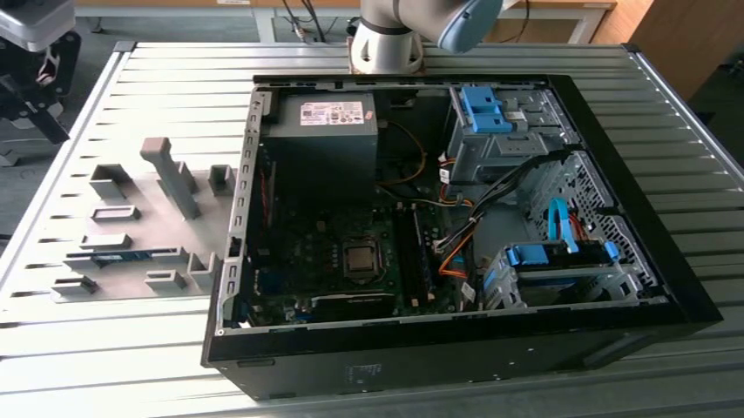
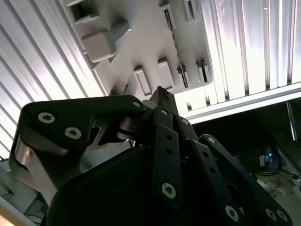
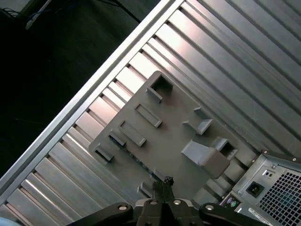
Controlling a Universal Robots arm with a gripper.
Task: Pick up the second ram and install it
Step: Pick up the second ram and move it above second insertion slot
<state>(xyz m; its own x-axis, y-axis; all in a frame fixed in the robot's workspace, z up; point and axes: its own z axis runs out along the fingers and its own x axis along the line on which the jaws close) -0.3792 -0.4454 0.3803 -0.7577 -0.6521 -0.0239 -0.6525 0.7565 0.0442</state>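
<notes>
Exterior view gives us the layout. The second ram (image 1: pixel 117 259) stands on its long edge in the grey fixture plate (image 1: pixel 139 209) on the slatted table (image 1: pixel 465 396), to the exterior view's left of the open computer case (image 1: pixel 651 287). It sits in the second row of the plate from this camera, cradled between small grey blocks and apart from the case wall. Its long axis runs along the table's slats, left to right across the exterior view. One short end therefore faces the case and the other faces the table's edge. The arm's base (image 1: pixel 389 43) stands at the far side of the table, behind the case.

In the first wrist view we look down past the gripper (image 3: pixel 165 183), which hangs well above the plate and touches nothing. Its fingers are pressed together into one narrow tip with nothing between them. The second wrist view agrees, with the fingertips (image 2: pixel 160 96) meeting over the plate.

In both wrist views the second ram shows as a thin dark strip in its long slot, below the tip and a little ahead of it. We judge that the tip lines up nearer the strip's case-side end than its middle, though the height between them makes that uncertain. The gripper's linkages spread to either side on a line that looks oblique to the strip, neither square across the board nor along it. There is only this one arm, and it hangs over the plate's side of the table rather than over the case.
</notes>
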